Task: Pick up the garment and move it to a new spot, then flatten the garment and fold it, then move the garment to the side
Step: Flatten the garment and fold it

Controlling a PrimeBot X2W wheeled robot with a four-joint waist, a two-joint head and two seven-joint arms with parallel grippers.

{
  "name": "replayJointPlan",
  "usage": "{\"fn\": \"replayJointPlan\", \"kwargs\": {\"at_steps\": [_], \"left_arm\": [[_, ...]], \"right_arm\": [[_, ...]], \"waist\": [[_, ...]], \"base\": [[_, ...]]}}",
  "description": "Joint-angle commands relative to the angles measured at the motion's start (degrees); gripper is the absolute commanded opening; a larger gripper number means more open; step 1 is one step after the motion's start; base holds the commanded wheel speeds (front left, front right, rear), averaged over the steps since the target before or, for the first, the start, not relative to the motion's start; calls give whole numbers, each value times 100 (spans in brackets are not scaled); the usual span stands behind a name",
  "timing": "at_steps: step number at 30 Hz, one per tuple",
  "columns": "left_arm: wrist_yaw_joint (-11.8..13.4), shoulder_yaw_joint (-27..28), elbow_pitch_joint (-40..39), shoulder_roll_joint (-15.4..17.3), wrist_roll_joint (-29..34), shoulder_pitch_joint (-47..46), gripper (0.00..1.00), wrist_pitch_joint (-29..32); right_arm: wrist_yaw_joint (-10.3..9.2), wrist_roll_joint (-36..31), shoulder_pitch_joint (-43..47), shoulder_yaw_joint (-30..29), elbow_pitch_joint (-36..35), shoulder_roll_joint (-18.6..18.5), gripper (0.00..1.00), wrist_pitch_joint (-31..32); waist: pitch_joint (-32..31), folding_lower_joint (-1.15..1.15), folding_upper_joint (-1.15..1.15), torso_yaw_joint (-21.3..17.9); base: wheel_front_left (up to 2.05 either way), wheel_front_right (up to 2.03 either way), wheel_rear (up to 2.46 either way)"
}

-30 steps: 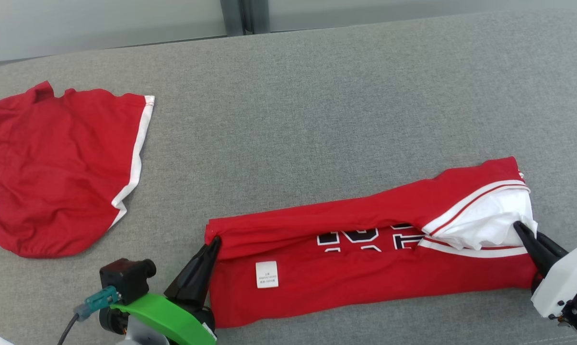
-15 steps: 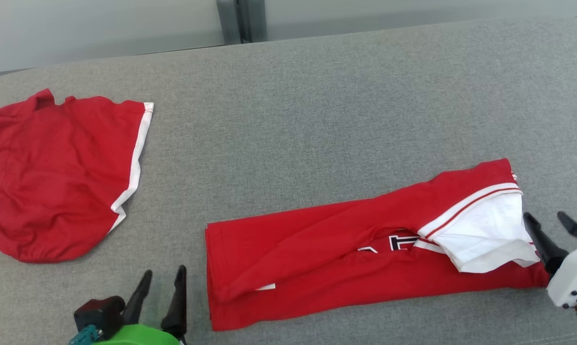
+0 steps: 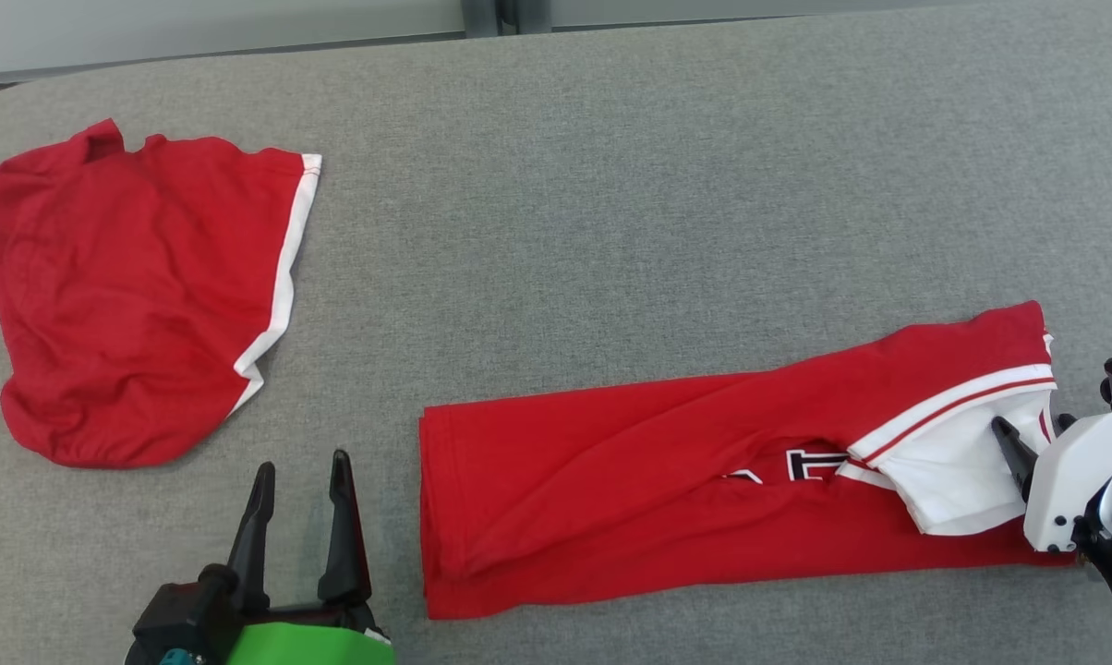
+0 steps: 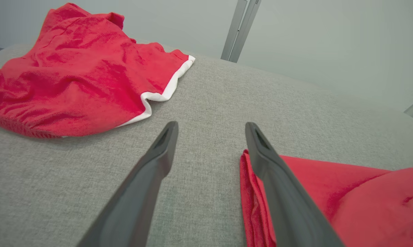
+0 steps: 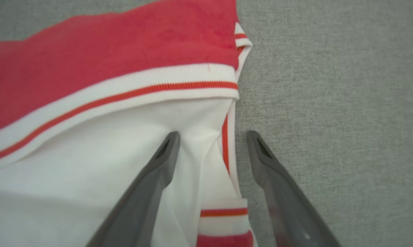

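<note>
Two red garments lie on the grey fabric tabletop (image 3: 611, 231): a long folded red jersey with white striped trim (image 3: 667, 499) at front right, and a crumpled red garment with white edging (image 3: 131, 296) well apart at far left. The left fingers (image 3: 342, 526) stand spread, empty, just beside the jersey's left edge; the right fingers (image 5: 151, 178), also spread, straddle its white end.

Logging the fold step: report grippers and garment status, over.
Left gripper open, beside folded jersey, left end. Right gripper open, over its white sleeve edge. Second red garment lies apart, far left.
</note>
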Motion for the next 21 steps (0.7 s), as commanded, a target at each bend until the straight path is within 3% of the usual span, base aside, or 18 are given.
{"fn": "replayJointPlan", "kwargs": {"at_steps": [1, 3, 4, 5, 11, 21], "left_arm": [[-131, 137, 26, -50, 125, 80, 100, -16], [-297, 358, 40, -155, 246, 150, 100, -16], [-385, 470, 44, -190, 321, 187, 100, -16], [-466, 556, 68, -213, 386, 236, 100, -16], [-718, 851, 226, -253, 463, 386, 100, -17], [-760, 633, 534, -250, 284, 372, 100, -16]], "right_arm": [[0, 118, -56, 81, 133, 41, 100, 53], [1, 434, -58, 164, 302, 105, 100, 107], [9, 659, -59, 237, 350, 125, 40, 147], [14, 895, -63, 287, 363, 134, 0, 179], [-6, 1914, -60, 96, 409, -354, 0, 198], [-5, 2079, 213, -1649, 1012, -1629, 0, 526]], "waist": [[13, 0, 0, 87], [-34, 0, 0, 121], [-59, 0, 0, 127], [-85, 0, 0, 122], [-236, 0, 0, 66], [-527, 0, 0, 318]], "base": [[0, 0, 0], [0, 0, 0], [0, 0, 0], [0, 0, 0], [0, 0, 0], [0, 0, 0]]}}
